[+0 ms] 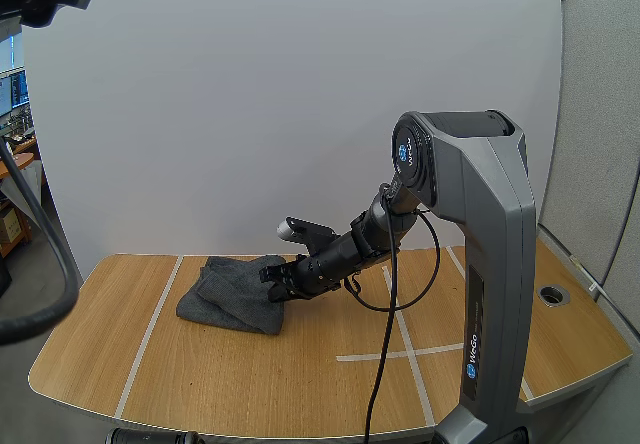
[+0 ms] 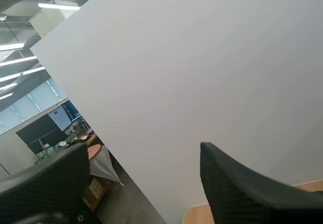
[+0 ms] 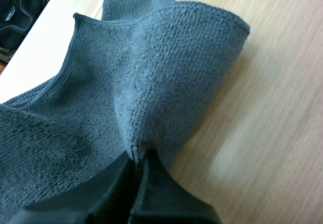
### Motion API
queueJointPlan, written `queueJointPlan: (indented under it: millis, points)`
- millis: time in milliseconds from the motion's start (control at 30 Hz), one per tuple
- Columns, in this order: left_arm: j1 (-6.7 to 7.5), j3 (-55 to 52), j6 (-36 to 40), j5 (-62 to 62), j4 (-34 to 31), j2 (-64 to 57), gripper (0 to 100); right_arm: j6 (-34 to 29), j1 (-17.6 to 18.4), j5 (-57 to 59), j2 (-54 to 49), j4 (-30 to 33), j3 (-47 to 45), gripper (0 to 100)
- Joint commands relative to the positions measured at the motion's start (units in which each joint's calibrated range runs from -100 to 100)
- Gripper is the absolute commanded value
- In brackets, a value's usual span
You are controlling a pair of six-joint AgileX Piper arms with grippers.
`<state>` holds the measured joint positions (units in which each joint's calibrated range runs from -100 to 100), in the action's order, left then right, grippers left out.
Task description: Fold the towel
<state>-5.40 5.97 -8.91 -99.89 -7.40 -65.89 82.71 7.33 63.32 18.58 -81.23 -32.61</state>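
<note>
Now, your R gripper [image 3: 137, 162] is pinched on a bunched edge of the grey towel [image 1: 235, 294], which lies rumpled on the table [image 1: 300, 384], left of centre. Lift that edge clear, carry it over evenly, don't drag. L gripper [image 2: 146, 173]: spread apart, holding nothing.

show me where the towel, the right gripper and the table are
towel [image 1: 232, 294], high view, middle of the grey bundle
right gripper [image 3: 137, 159], right wrist view, between the fingertips pinching the towel
table [image 1: 300, 374], high view, bare wood near the front edge
</note>
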Motion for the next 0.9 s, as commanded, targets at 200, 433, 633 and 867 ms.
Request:
queueJointPlan:
  millis: [200, 433, 633, 867]
  points:
    - [-0.09, -0.06, 0.60, -0.11, -0.57, -0.22, 100, -0.06, -2.04, 0.94, -1.60, 9.53, -0.47, 0]
    - [-0.09, -0.06, 0.60, -0.11, -0.59, -0.22, 100, -0.18, -8.41, 13.89, -4.03, 17.62, -0.47, 0]
    - [-0.09, -0.06, 0.60, -0.11, -0.59, -0.22, 100, 0.12, -13.70, 19.55, -6.38, 26.84, -0.47, 0]
    - [-3.33, -0.06, 4.83, -0.11, 0.45, -0.22, 100, 3.98, -20.76, 28.12, -7.66, 32.95, -0.57, 0]
